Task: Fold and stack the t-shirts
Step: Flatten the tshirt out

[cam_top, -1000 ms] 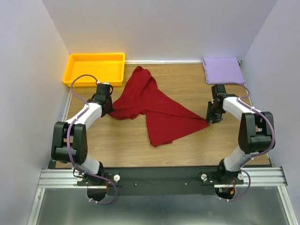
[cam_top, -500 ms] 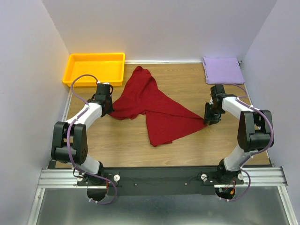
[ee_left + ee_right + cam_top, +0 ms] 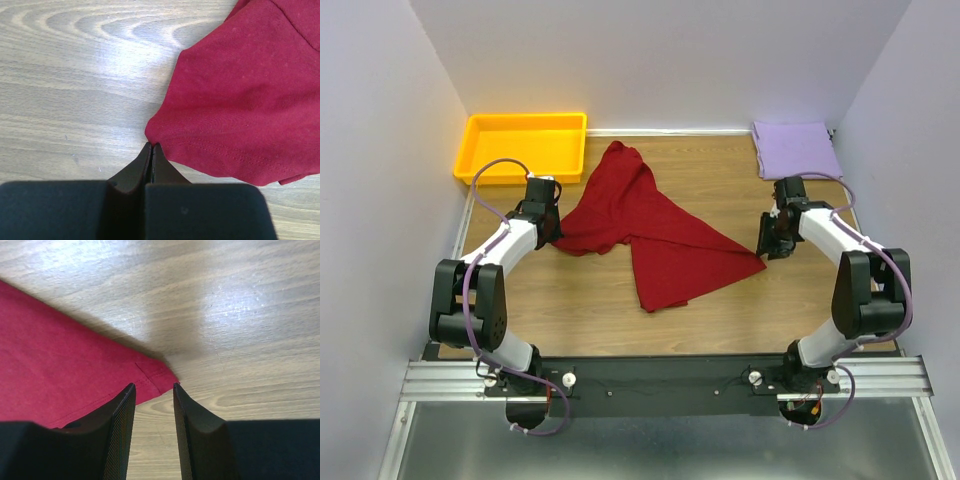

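Wooden tabletop (image 3: 720,180) lay under both claws: left gripper (image 3: 151,146) pressed shut at the red t-shirt (image 3: 235,100) edge, right gripper (image 3: 154,390) narrowly parted over its hem corner. Limp, light cloth, probably best pinched at hems. Lavender t-shirt (image 3: 796,150) sat folded in the far right corner.

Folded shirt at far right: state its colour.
Folded shirt is plain pale lavender; best in top external view.

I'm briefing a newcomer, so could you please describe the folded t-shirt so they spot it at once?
Look to the wooden table's far right corner, by the back wall. There lies the lavender t-shirt, a flat neat square; unlike the red t-shirt sprawled mid-table, it is pale and folded.
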{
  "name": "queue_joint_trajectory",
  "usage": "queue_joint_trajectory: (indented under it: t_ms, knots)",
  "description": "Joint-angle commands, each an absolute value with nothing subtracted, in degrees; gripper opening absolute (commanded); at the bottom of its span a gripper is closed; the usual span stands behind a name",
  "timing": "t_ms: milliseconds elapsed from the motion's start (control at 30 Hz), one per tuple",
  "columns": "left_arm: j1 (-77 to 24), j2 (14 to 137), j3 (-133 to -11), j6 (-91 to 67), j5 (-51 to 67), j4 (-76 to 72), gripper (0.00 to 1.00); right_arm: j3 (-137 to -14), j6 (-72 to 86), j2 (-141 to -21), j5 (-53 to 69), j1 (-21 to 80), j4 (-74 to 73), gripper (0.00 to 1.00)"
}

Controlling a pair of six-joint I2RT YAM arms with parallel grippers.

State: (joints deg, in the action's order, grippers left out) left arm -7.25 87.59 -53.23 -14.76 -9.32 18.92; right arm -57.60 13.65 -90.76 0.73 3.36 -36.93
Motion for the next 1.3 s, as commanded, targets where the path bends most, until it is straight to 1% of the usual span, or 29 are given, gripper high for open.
queue_joint_trajectory:
  t_ms: [0, 133, 400, 500, 567, 667, 800, 900, 1167, 1267]
  knots:
    - [-6.94, 87.54, -53.52, -14.33, -8.26, 18.11, 0.00, -55.90, 15.29, -92.90, 0.27, 3.08, -37.44, 0.43]
    - [-7.03, 87.54, -53.44, -14.33, -8.17, 18.02, 0.00, -55.90, 16.17, -95.18, 0.26, 3.16, -37.53, 0.43]
    - [-7.03, 87.54, -53.35, -14.24, -7.82, 18.02, 0.00, -56.43, 15.56, -98.26, -4.39, 3.08, -37.44, 0.43]
    - [-6.94, 87.63, -53.35, -14.24, -7.65, 18.10, 0.00, -55.90, 15.82, -99.14, -3.87, 3.08, -37.35, 0.43]
    - [-7.03, 87.63, -53.35, -14.24, -7.65, 18.10, 0.00, -55.90, 15.65, -99.05, -3.87, 3.08, -37.35, 0.45]
    - [-7.03, 87.71, -53.35, -14.24, -7.56, 18.11, 0.00, -56.16, 15.73, -97.74, -5.18, 3.16, -37.44, 0.53]
    - [-6.94, 87.80, -53.35, -14.24, -7.56, 18.19, 0.00, -56.95, 16.08, -95.20, -4.92, 3.08, -37.97, 0.54]
    - [-7.03, 87.89, -53.44, -14.06, -7.56, 18.11, 0.00, -57.65, 15.65, -94.66, -4.13, 3.08, -38.14, 0.54]
    - [-7.03, 87.89, -53.35, -14.15, -7.56, 18.19, 0.00, -56.69, 15.65, -98.00, -1.67, 3.08, -37.18, 0.52]
    - [-7.03, 87.89, -53.35, -14.06, -7.56, 18.11, 0.00, -55.90, 15.47, -98.88, -1.50, 3.08, -36.56, 0.47]
